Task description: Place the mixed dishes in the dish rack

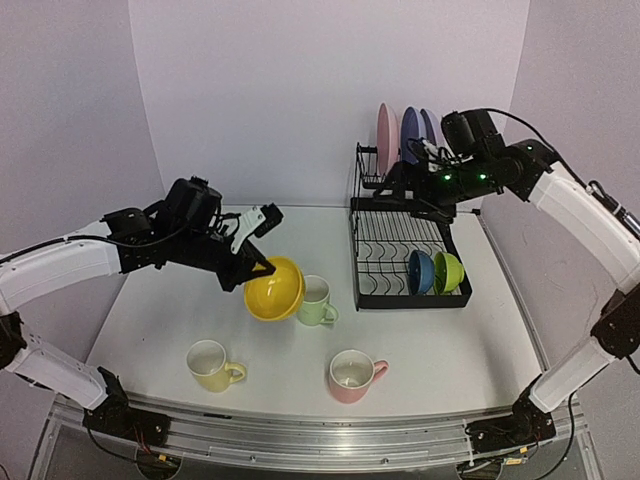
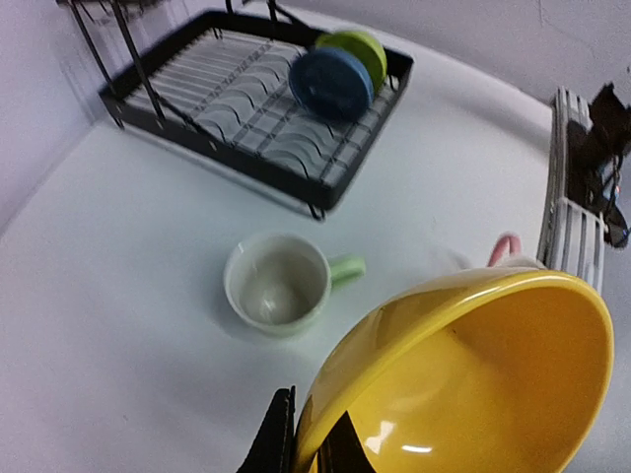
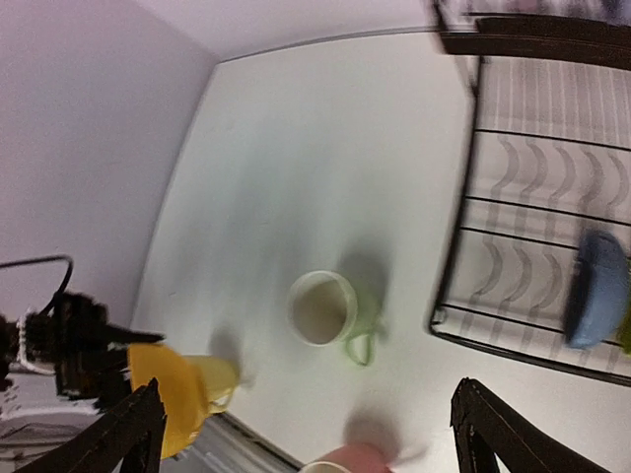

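The yellow bowl is gripped at its rim by the left gripper. In the left wrist view its two fingers are seen closed on the rim, one inside and one outside. The bowl is held over the middle of the table and is tilted steeply, so that its opening is turned toward the near edge of the table and the inside is shown. Its lower side is clear of the table.

Just beside it, on the right, the pale green mug is placed upright with its handle pointing to the right. The yellow mug and the pink mug are placed upright nearer to the arm bases, apart from each other, each handle also pointing to the right.

The rack is found at the far right of the table. In the near right corner of its lower tray the blue bowl and the green bowl are stood on edge, side by side. On the upper shelf three plates are stood on edge in a row: the pink plate on the left, then a bluish middle plate and a bluish right plate.

The right gripper is held near the upper shelf. Its jaws are spread wide and nothing is held between them.
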{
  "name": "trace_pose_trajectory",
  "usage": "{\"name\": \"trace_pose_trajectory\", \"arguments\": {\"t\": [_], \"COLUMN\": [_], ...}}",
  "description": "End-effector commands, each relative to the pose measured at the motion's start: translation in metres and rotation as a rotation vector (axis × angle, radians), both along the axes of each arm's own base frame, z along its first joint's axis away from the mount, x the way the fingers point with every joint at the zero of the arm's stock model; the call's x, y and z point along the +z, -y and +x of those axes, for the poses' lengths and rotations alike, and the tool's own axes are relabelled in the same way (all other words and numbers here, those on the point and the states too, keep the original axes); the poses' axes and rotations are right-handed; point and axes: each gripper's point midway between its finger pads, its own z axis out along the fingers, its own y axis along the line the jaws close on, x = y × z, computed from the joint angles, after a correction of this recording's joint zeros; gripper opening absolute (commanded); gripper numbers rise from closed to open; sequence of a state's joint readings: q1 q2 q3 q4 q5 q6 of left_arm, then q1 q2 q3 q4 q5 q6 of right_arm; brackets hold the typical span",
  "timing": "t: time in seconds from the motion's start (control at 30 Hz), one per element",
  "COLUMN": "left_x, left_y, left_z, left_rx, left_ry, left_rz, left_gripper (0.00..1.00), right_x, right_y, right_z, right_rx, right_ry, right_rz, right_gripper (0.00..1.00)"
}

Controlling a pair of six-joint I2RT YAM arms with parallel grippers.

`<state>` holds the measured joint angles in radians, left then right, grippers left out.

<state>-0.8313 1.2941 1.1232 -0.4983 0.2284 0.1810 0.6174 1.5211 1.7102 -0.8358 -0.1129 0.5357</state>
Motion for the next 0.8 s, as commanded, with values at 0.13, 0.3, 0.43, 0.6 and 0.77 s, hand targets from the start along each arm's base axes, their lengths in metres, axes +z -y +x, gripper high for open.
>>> {"name": "trace_pose_trajectory", "arguments": {"t": [0.13,0.3,0.43,0.6,0.77], "left_x": [0.144,0.153,0.157,0.164,0.159], "left_y": [0.03,0.035,0.041,0.048,0.047], "left_z": [0.071,0.071,0.062,0.053,0.061], "left_rx": [0.16,0.168,0.115,0.071,0.093], "left_ry": [0.286,0.252,0.219,0.139,0.112], "left_rz": [-0.353,-0.413,-0.456,-0.522,-0.519], "left_gripper": [0.0,0.0,0.0,0.0,0.0], "right_x": [0.069,0.059,0.043,0.041,0.042], "right_y": [-0.123,-0.141,-0.142,-0.153,-0.158], "right_z": [-0.04,-0.051,-0.043,-0.045,-0.049], "right_rx": [0.336,0.329,0.282,0.311,0.332], "right_ry": [0.044,0.046,0.042,0.033,0.014], "right_rz": [0.461,0.435,0.402,0.407,0.419], "right_gripper": [0.98,0.98,0.98,0.9,0.78]}}
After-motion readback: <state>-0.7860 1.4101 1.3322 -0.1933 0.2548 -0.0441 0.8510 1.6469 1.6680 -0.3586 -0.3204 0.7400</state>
